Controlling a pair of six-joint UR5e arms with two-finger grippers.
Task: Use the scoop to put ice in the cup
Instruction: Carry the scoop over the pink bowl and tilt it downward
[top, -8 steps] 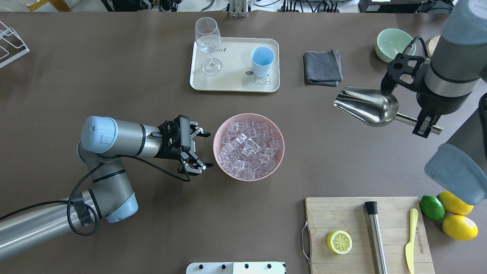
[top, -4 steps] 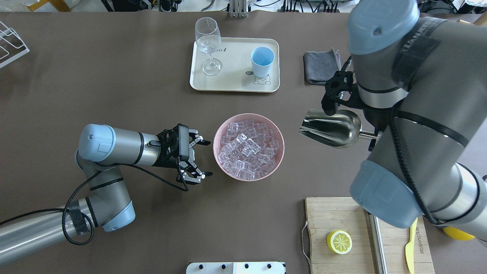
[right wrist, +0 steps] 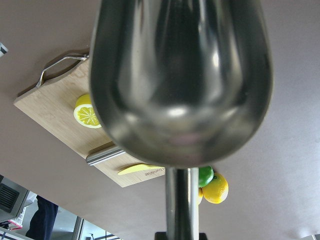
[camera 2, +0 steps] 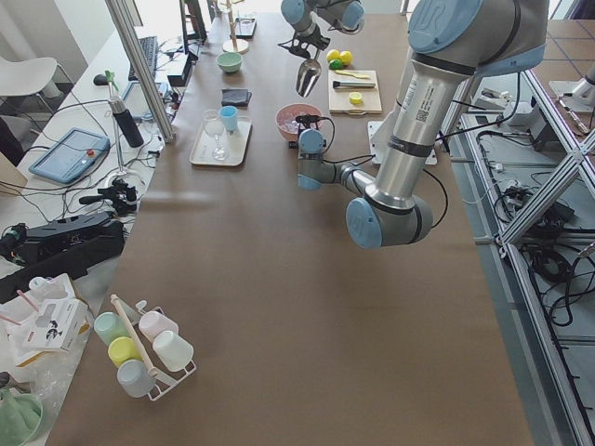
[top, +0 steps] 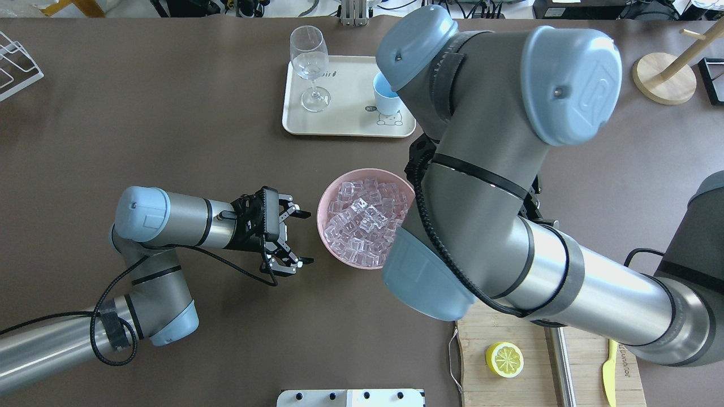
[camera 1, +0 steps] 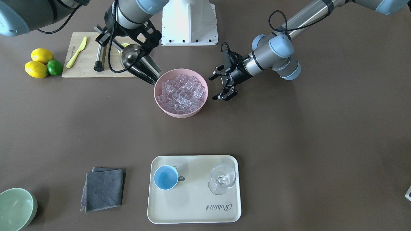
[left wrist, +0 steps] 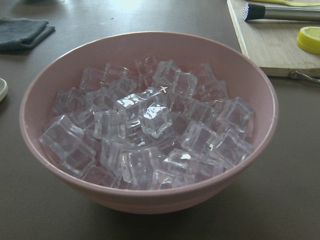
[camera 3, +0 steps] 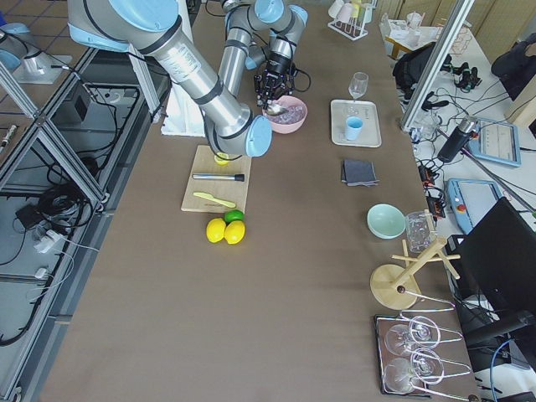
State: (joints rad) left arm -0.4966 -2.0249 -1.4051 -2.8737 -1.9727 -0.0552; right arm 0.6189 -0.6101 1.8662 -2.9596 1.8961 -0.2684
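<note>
The ice [camera 1: 181,91] is a heap of clear cubes in a pink bowl [camera 1: 179,114] at mid-table; it also shows in the overhead view [top: 365,220] and fills the left wrist view [left wrist: 150,120]. My right gripper [camera 1: 103,36] is shut on the rod handle of the steel scoop [camera 1: 136,62], whose empty trough [right wrist: 180,75] tilts down beside the bowl's rim. My right arm hides the scoop in the overhead view. My left gripper [top: 305,237] is open and empty, just off the bowl's other side. The light-blue cup [camera 1: 165,177] stands empty on a cream tray [camera 1: 192,208].
A stemmed glass [camera 1: 222,178] shares the tray. A grey cloth [camera 1: 104,189] and a pale green bowl [camera 1: 16,208] lie beyond. A cutting board [camera 1: 82,69] behind the scoop bears a steel cylinder [camera 1: 100,59] and a yellow knife [camera 1: 76,52]; lemons and a lime [camera 1: 40,65] sit beside it.
My right arm has swung the scoop from the table's right side over to the pink bowl's rim and tipped its mouth down. My left gripper has barely moved.
</note>
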